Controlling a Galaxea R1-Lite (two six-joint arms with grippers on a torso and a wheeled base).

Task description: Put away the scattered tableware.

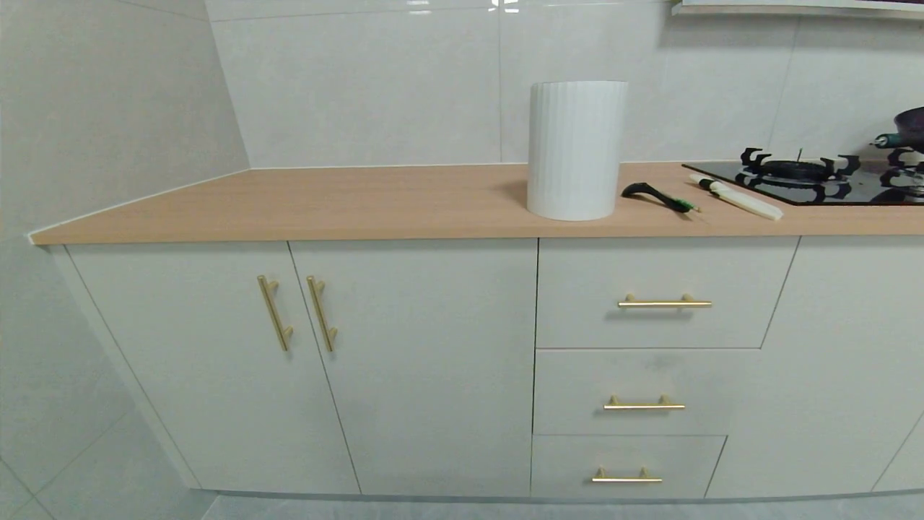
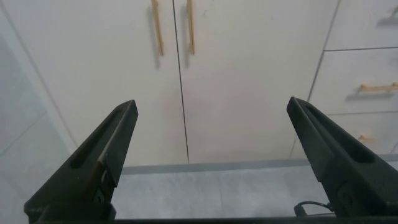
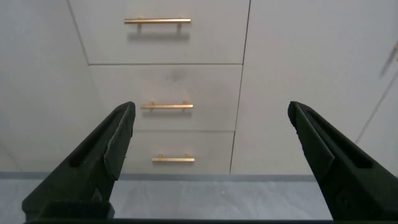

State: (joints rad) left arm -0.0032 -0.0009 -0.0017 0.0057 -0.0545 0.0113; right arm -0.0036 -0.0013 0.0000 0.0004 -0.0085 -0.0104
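Wood-look countertop over white cabinets w/ gold handles; glossy tiled wall, grey floor, gas hob at right.

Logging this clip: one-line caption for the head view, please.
A white ribbed holder stands on a wooden counter, with a black-handled tool and a white knife lying beside it, by the hob.

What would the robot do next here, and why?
Probably raise the right gripper toward the black utensil beside the white holder: it and the left gripper hang open and low, facing the cabinets; the utensil lies loose on the counter.
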